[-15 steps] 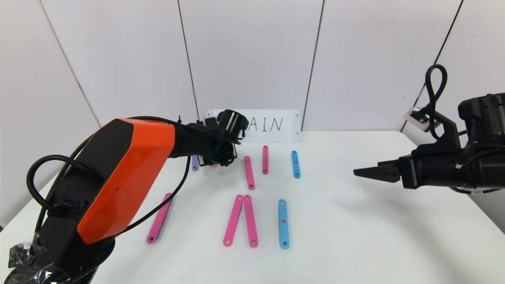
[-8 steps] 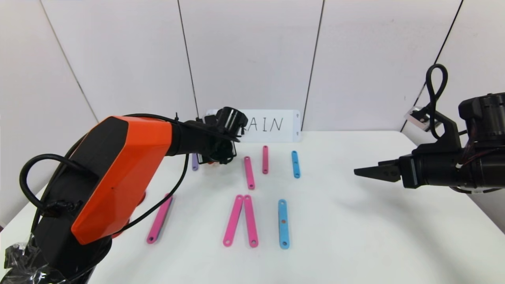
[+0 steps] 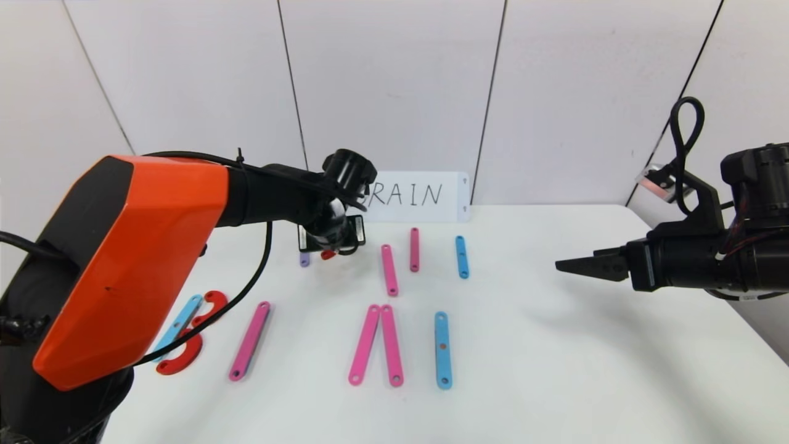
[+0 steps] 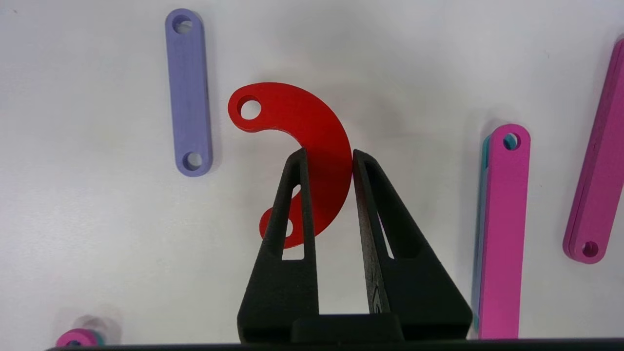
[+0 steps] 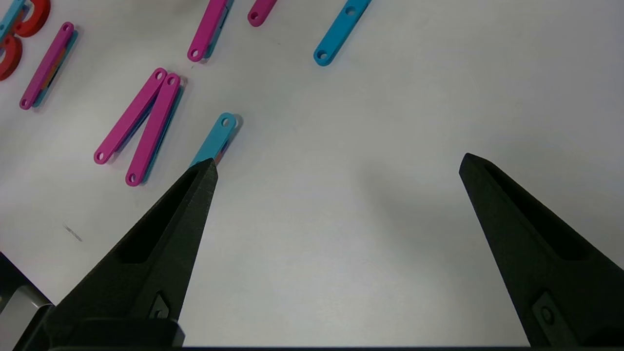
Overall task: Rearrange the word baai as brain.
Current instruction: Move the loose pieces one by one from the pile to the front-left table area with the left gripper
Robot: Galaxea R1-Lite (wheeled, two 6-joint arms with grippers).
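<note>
The word is laid out in flat plastic pieces along the table's front: a blue strip (image 3: 179,317) with two red curves (image 3: 209,302), a pink strip (image 3: 249,339), two pink strips in a V (image 3: 365,345) and a blue strip (image 3: 442,349). My left gripper (image 3: 330,246) is at the back, shut on a red half-ring curve (image 3: 328,253). In the left wrist view the gripper (image 4: 327,153) pinches the curve's (image 4: 292,112) band, with a purple strip (image 4: 187,92) beside it. My right gripper (image 3: 564,266) hovers open and empty at the right.
A white card (image 3: 419,196) with handwritten BRAIN leans on the back wall. Behind the word lie a purple strip (image 3: 304,259), two pink strips (image 3: 389,269) (image 3: 414,249) and a blue strip (image 3: 461,256). The table's right edge runs under the right arm.
My left arm has risen and swung left, uncovering the blue strip and red curves at the front left. Its gripper holds the red curve by the purple strip. The right arm barely moved.
</note>
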